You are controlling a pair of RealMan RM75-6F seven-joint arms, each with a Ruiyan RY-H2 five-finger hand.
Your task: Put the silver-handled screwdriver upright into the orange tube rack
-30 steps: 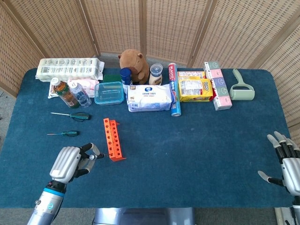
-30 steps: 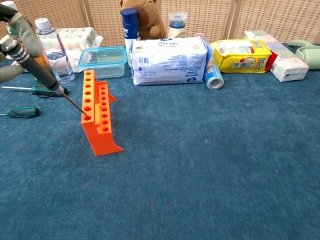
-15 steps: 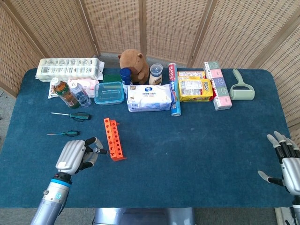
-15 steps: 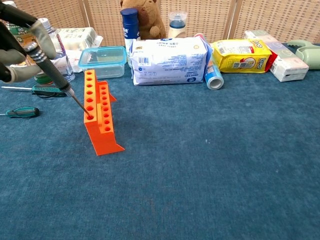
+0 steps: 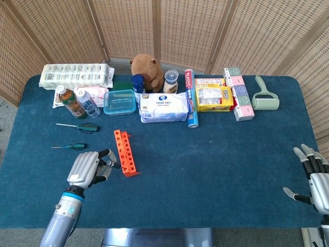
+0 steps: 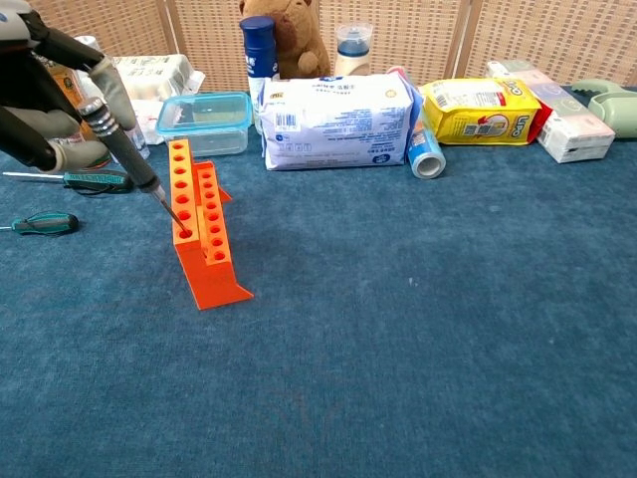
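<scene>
Silver-handled screwdriver [image 6: 117, 139] gripped in left hand [image 5: 88, 169], tilted, tip in a front hole of orange tube rack [image 6: 200, 230] beside hand; uprighting and release remaining.

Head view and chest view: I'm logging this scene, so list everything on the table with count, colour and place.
silver-handled screwdriver: 1, tilted, tip in a near hole of the orange tube rack
orange tube rack: 1, left of centre
green-handled screwdrivers: 2, far left
clear box: 1, blue lid, behind rack
bottles: 2, back left
plastic-wrapped tissue pack: 1, white, back left
plush toy: 1, brown, back centre
wipes pack: 1, white, centre back
yellow pack: 1, back right
lint roller: 1, pale green, back right
left hand: holds the screwdriver
right hand: open, near right edge
</scene>
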